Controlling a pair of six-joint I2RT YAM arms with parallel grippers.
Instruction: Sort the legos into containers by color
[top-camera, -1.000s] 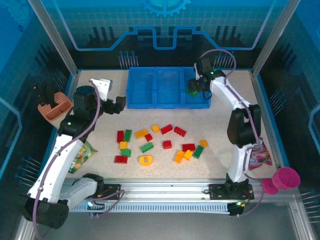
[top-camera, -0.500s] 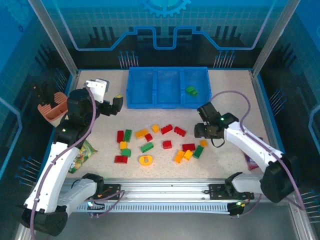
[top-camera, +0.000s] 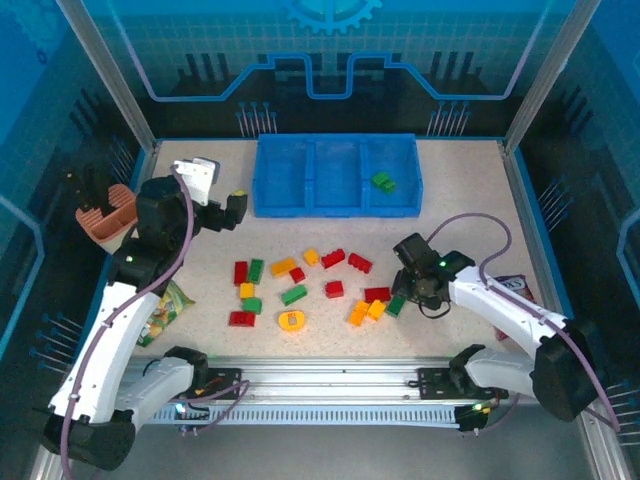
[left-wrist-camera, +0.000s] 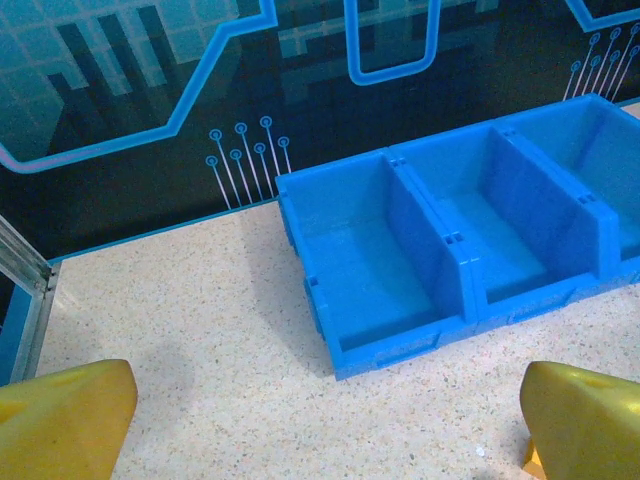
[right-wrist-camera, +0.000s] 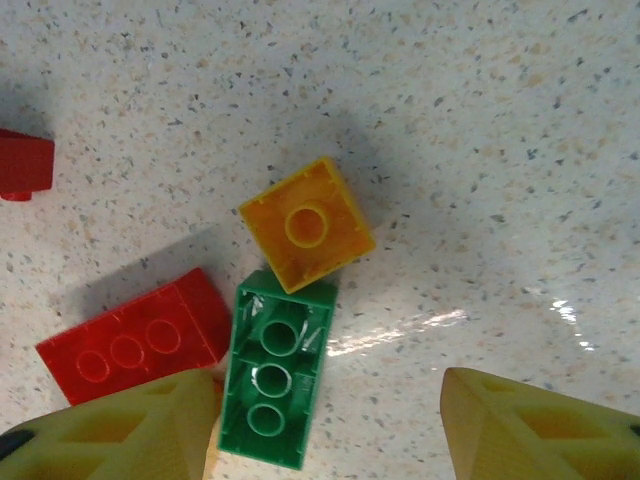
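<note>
Tray (top-camera: 336, 208) against table's (top-camera: 450, 190) far edge, at centre: blue, shallow, three square compartments side by side. Right compartment with one green lego (top-camera: 383, 181) lying near its middle; left and middle compartments bare blue floor, seen close from left wrist. Other legos (top-camera: 333, 258) loose across middle of table, red, green and yellow-orange mixed, well apart from tray. Left gripper (left-wrist-camera: 320, 430) raised near tray's left end, jaws spread wide, empty, yellow fingertips (left-wrist-camera: 60, 420) at either side of bare table. Right gripper (right-wrist-camera: 325, 430) low over right end of scatter, toward table's right edge; jaws partly apart, gripping nothing. Between them, from right wrist: green brick (right-wrist-camera: 275, 365), three studs, just beside one pad, clear gap to the other pad. Orange brick (right-wrist-camera: 307, 225), single stud, touching green brick's far end. Red brick (right-wrist-camera: 135, 345), three studs, just beside green brick, slightly tilted. Holder (top-camera: 108, 215), salmon-orange, at left edge. Left packet (top-camera: 165, 305) under left arm near left edge, right packet (top-camera: 515, 287) by right edge, partly behind right arm; print on both too small to read.
</note>
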